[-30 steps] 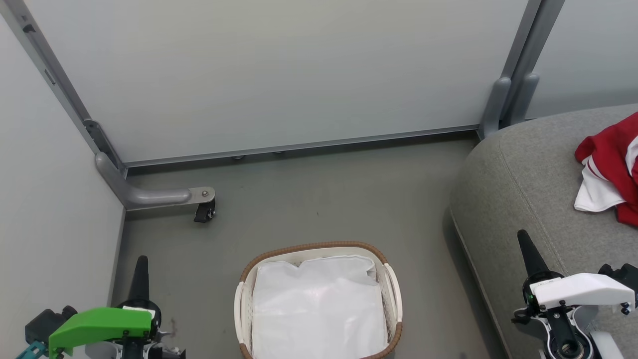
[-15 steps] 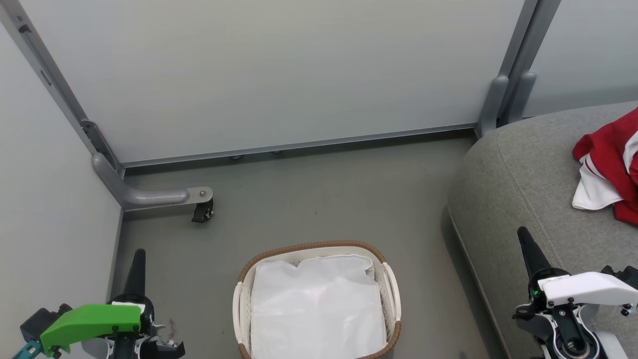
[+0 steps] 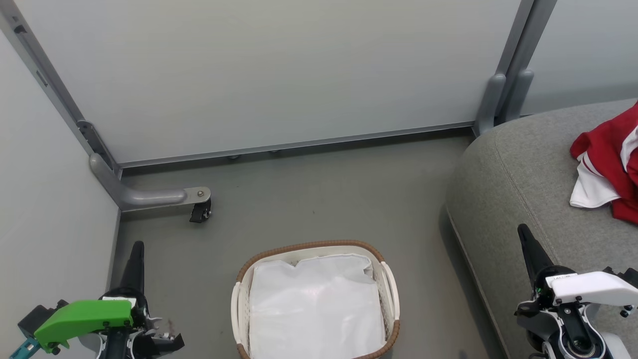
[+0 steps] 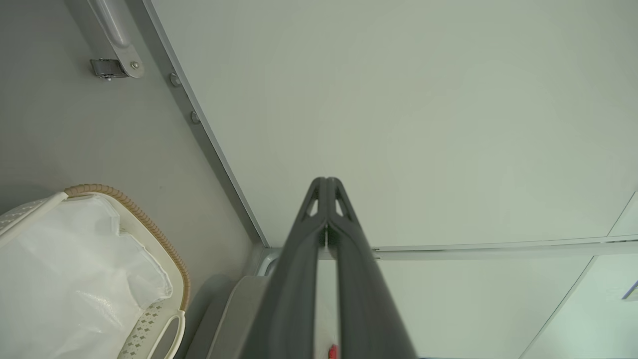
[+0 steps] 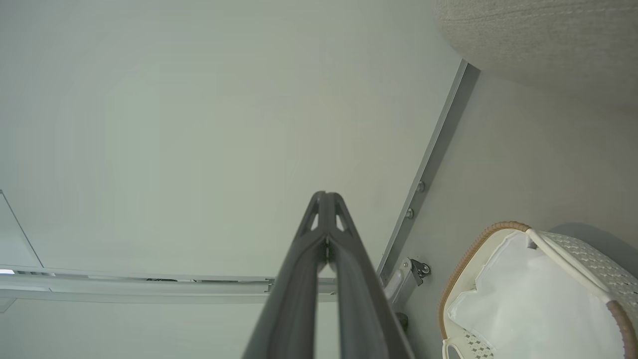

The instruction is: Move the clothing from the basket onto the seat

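Down at the near centre of the floor (image 3: 324,199) sits the basket (image 3: 309,245), and what shows inside it is the plain white liner (image 3: 314,309), lying rumpled but flat. Over at the far right, the clothing (image 3: 605,149) is heaped on the seat (image 3: 513,189), red folds with a white flap hanging toward the near side, well apart from the basket.

Left gripper (image 3: 135,252) hangs at the near left above the floor, fingers pressed together, nothing between them. Right gripper (image 3: 524,235) hangs at the near right over the seat's near edge, fingers likewise pressed tip to tip and empty; it is well short of the red heap.

So the transfer looks done, and the step in hand reads as the finish: a check and a tidy rest pose. To do that well, I would give the liner a proper look, since a fold could hide a small piece; from these angles nothing red shows. Both arms should be kept outside the basket's brown rim and handles so that nothing gets tipped. The right arm wants care most: any swing to the far right could drag that loose white flap and pull the soft pile off the rounded cushion. Slow, level moves, away from the heap.
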Robot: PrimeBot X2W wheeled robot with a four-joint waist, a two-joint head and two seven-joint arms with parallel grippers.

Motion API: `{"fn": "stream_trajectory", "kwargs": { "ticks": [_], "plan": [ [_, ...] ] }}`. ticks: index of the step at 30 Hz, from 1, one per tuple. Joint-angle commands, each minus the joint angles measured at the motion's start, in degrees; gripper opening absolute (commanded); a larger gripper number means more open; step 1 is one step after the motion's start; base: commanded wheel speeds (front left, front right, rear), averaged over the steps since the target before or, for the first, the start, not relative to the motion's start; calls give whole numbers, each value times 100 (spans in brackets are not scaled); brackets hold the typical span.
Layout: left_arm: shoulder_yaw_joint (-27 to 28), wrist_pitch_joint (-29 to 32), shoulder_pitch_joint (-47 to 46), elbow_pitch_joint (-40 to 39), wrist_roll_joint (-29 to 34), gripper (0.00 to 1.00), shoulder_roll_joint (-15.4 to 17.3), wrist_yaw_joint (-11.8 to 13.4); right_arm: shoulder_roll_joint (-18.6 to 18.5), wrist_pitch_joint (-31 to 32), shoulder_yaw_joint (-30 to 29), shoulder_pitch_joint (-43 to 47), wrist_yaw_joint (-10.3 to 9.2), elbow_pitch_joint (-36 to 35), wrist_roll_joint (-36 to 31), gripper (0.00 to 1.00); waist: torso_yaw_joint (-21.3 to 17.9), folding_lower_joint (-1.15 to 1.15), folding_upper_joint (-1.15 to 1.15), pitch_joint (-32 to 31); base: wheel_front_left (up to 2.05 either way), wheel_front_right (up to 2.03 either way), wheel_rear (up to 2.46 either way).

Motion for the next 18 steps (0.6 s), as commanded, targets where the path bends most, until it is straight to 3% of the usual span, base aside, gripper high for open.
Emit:
{"fn": "stream_trajectory", "kwargs": {
  "ticks": [1, 18],
  "plan": [
    [36, 29, -96, -43, -100, 0, 36, -32, -21, 46, -22, 40, 1, -53, 115, 0, -3, 0, 0, 2, 0, 0, 0],
    [96, 204, -130, -151, -721, 0, 39, -36, -11, 222, -59, 67, 0, -139, 790, 0, -48, 0, 0, 19, 0, 0, 0]
  ]
}}
